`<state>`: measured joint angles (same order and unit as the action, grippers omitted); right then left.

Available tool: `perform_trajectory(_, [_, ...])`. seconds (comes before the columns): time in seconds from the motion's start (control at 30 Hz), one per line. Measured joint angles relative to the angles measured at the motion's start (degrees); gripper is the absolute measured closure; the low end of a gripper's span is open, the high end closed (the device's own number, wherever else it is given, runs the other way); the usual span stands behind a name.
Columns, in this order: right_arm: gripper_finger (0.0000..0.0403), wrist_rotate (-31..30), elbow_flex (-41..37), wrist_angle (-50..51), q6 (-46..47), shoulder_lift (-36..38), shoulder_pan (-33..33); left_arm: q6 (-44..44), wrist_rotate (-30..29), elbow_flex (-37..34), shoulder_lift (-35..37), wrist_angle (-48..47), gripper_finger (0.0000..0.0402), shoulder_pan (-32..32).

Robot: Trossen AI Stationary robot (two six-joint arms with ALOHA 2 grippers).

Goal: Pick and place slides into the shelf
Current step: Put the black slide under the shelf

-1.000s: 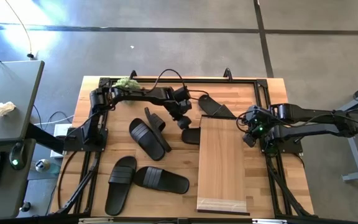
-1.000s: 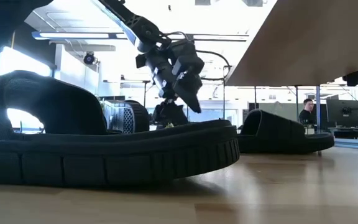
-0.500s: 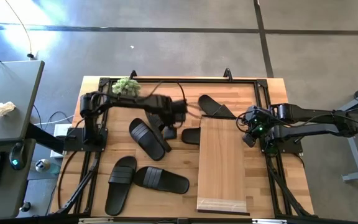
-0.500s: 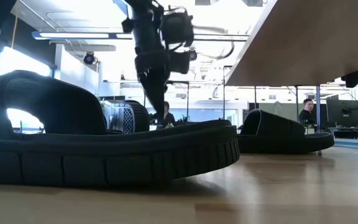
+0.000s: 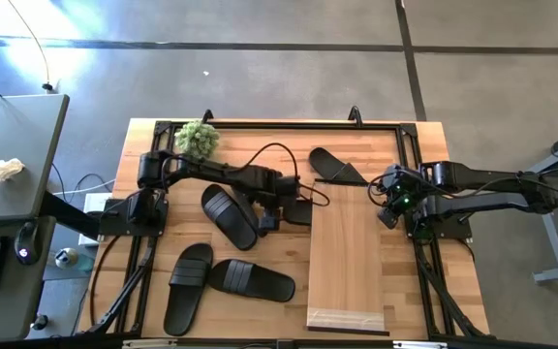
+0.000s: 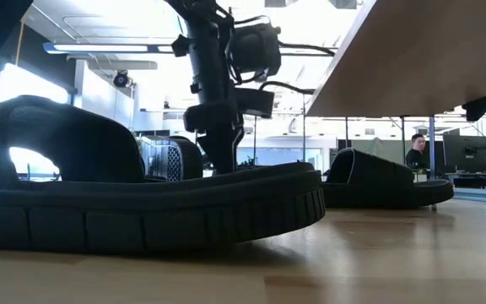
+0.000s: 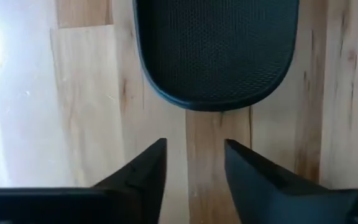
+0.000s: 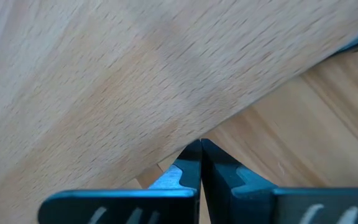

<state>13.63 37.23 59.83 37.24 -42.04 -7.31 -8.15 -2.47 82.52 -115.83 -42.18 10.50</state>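
Observation:
Several black slides lie on the wooden table: one slanted [image 5: 231,215], two near the front left [image 5: 190,286] [image 5: 252,279], one at the far side [image 5: 335,165], and one [image 5: 298,211] partly under the shelf [image 5: 347,254]. My left gripper [image 5: 267,219] [image 7: 194,158] points down over the table between the slanted slide and the shelf. It is open, with only bare wood between its fingers, and a slide's rounded end [image 7: 213,56] lies just beyond the fingertips. My right gripper [image 5: 390,211] [image 8: 201,165] waits shut at the shelf's right edge.
In the low view a slide [image 6: 142,211] fills the foreground and hides my left gripper's fingertips; another slide [image 6: 386,181] sits under the shelf's plank [image 6: 429,51]. A green tuft [image 5: 198,139] lies at the far left corner. A person [image 6: 413,152] sits far behind.
My left gripper has swung from the far middle of the table toward the near edge, sinking a little. Its wrist has rolled, and it has tipped from slanting to pointing almost straight down. The slides and the shelf have stayed put.

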Motion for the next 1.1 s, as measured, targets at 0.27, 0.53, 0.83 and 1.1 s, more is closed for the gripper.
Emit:
perform_trajectory(0.27, [0.0403, -0.18, 0.00, -0.11, -0.05, 0.00, 0.00, 1.12, 5.11, 0.02, -0.46, 4.03, 0.0363, -0.07])
perform_trajectory(0.53, [0.0403, 0.18, 0.00, -0.07, -0.04, 0.00, 0.00, 3.42, 5.89, 0.00, -1.70, 6.51, 0.0393, -0.02])
perform_trajectory(0.83, [0.0403, 0.33, 0.00, -0.81, -0.19, -0.02, 0.00, 3.94, 5.89, 0.00, -1.64, 13.54, 0.0389, -0.02])
perform_trajectory(1.1, [0.0403, 0.33, 0.00, -0.98, -0.16, -0.02, -0.01, 3.86, 5.91, 0.00, -1.64, 15.83, 0.0398, -0.02])
